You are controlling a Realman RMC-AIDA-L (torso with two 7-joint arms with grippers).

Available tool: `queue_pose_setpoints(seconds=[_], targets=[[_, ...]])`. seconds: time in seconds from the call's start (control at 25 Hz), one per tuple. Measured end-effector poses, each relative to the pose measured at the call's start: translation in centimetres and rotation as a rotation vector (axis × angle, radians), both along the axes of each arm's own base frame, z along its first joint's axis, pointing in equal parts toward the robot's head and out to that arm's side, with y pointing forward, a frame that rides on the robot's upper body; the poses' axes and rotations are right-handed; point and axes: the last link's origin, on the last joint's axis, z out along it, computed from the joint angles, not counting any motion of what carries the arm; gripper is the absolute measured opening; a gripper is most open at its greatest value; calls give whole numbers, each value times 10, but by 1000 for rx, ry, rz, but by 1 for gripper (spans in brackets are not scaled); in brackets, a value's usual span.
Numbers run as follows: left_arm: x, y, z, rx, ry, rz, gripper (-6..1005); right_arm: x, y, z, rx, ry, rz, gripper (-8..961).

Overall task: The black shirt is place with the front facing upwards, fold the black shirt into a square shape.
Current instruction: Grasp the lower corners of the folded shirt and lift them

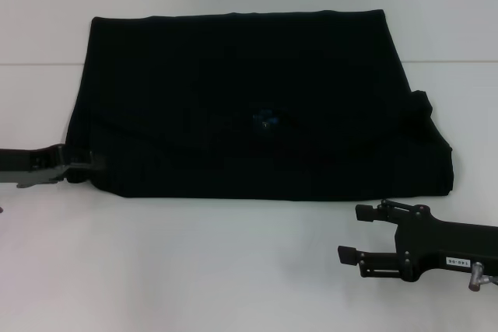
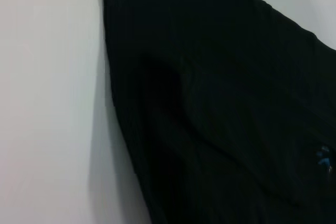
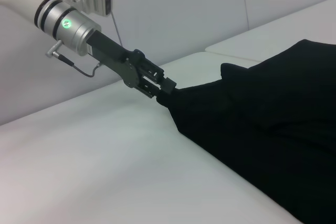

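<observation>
Head view: the shirt lay folded into a wide slab on the white tabletop, blue label near its centre; the left tool was closing around the shirt's near left corner, while the right tool rested apart with fingers spread. Left wrist view: only black cloth and tabletop appeared. Right wrist view: the left tool was still open around the shirt's corner.
</observation>
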Motion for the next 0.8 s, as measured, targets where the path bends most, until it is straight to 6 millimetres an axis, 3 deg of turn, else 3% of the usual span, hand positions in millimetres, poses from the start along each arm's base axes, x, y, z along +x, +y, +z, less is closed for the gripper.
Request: queue_pose_setpoints(seconds=[0.12,0.52,0.8], targets=[[0,1,0,-6,16,-5,659,0,0,0,2,2,-2,900],[-1,1,-1,-29,48,-12,224,0,-1,1,1,9,-7,899],[-1,0,0,-35,51,-17,79,3,1,6,-9,16,-47,900]])
